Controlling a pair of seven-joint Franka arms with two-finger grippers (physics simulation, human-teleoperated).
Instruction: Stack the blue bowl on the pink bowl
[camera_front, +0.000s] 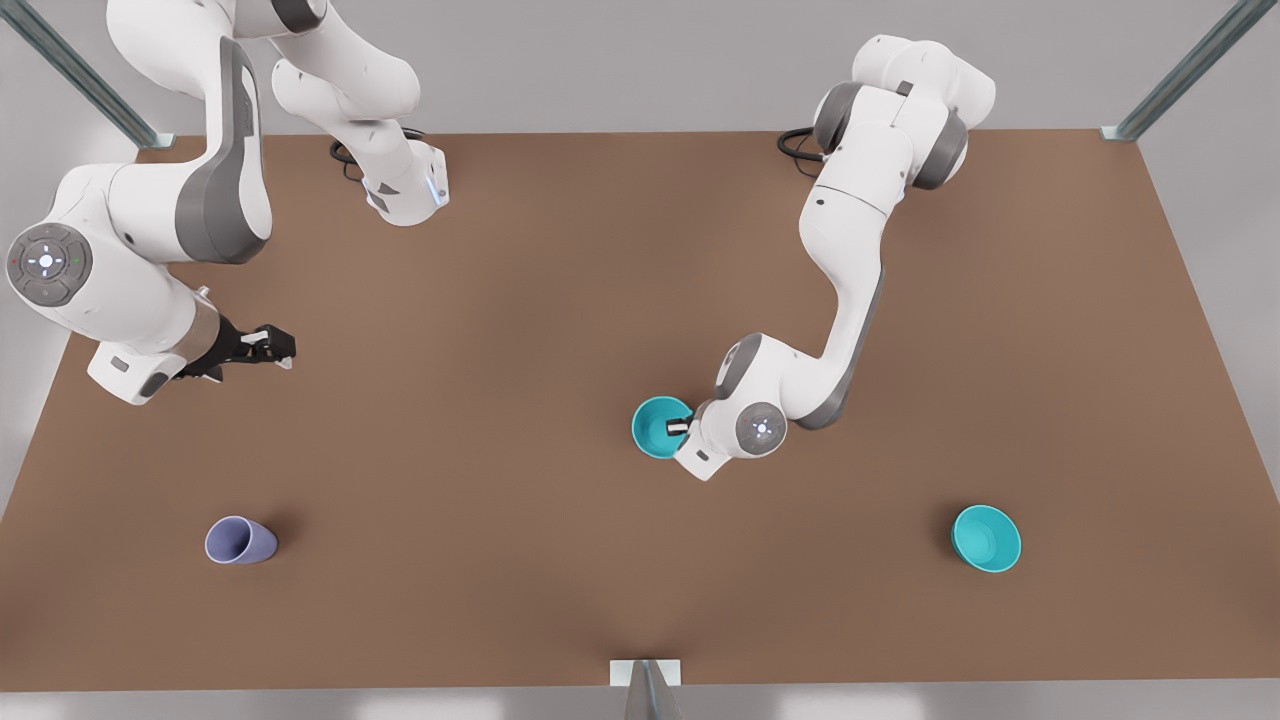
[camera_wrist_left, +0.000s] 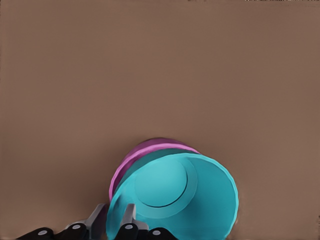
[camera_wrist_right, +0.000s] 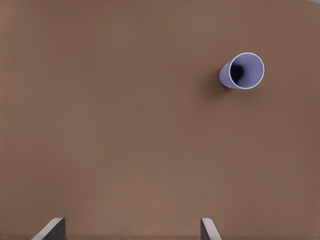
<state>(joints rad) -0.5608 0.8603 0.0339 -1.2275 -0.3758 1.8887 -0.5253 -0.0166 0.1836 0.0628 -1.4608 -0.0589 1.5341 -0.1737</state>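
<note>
While the blue bowl (camera_wrist_left: 172, 197) sits inside the pink bowl (camera_wrist_left: 150, 148), we see only a strip of pink peeking out around its rim in the left wrist view. Nothing else lies in the blue bowl. Our left gripper (camera_wrist_left: 116, 220) has its fingers (camera_wrist_left: 129, 215) pinched on the blue bowl's wall, one inside and one outside. From the front view this stack (camera_front: 660, 427) is near the middle of the brown table (camera_front: 500, 350), and the arm hides part of it, so the pink cannot be made out there.

Our right gripper (camera_front: 268, 345) hangs over the table at the front view's left, its fingers spread wide and holding nothing. Near it stands a lavender cup (camera_front: 240, 541). Another blue bowl (camera_front: 986, 538) sits far away, alone.
</note>
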